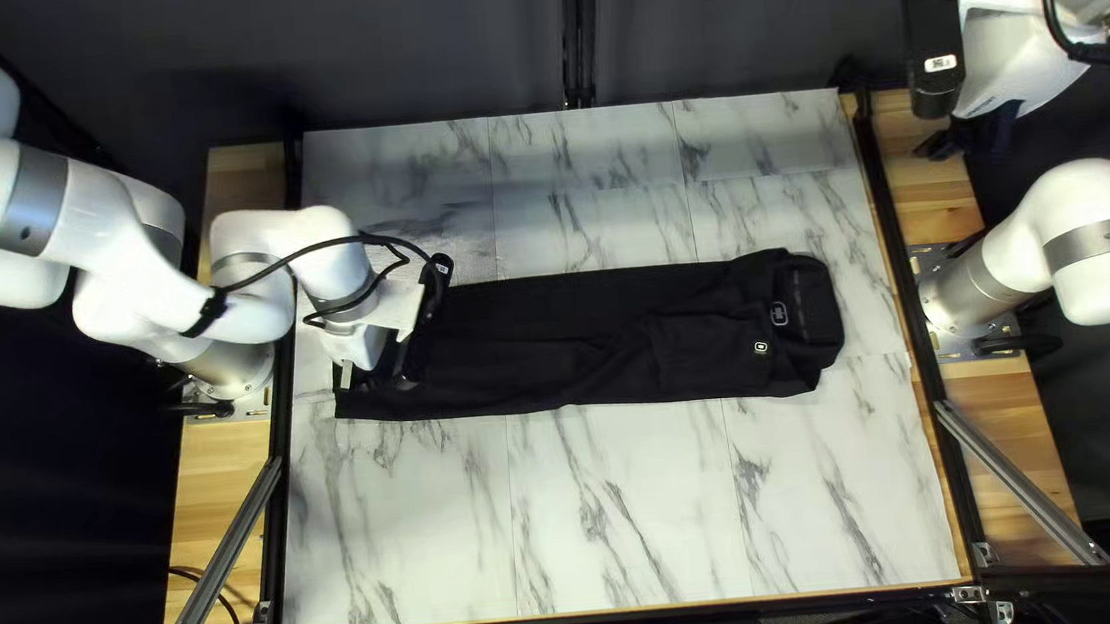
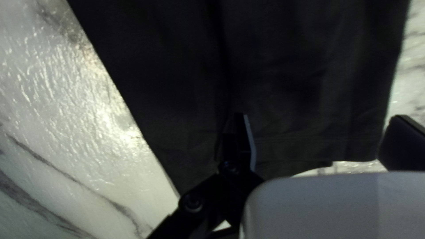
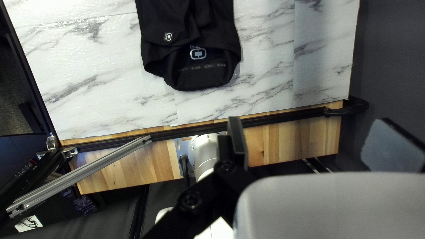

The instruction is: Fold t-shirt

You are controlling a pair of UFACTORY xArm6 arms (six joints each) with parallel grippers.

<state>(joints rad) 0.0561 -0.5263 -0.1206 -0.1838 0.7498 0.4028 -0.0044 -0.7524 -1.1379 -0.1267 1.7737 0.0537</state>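
Note:
The black t-shirt (image 1: 559, 352) lies as a long narrow strip across the table, its collar at the right of the top left view. Over its left end hangs my left gripper (image 1: 377, 373). In the left wrist view that gripper (image 2: 321, 137) is open above the shirt's hem end (image 2: 287, 84), one finger over the cloth and the other by the corner's edge. My right gripper (image 1: 968, 139) is raised at the top right, off the table. Its fingers stand apart in the right wrist view, the gripper (image 3: 316, 141) holding nothing; the shirt's collar end (image 3: 203, 77) lies beyond.
The marble-patterned table (image 1: 652, 504) shows bare in front of and behind the shirt. Dark rails (image 1: 910, 308) run along both sides, with wooden strips (image 1: 213, 449) outside them. A slanted metal bar (image 3: 79, 175) joins the frame near my right arm's base (image 3: 206, 152).

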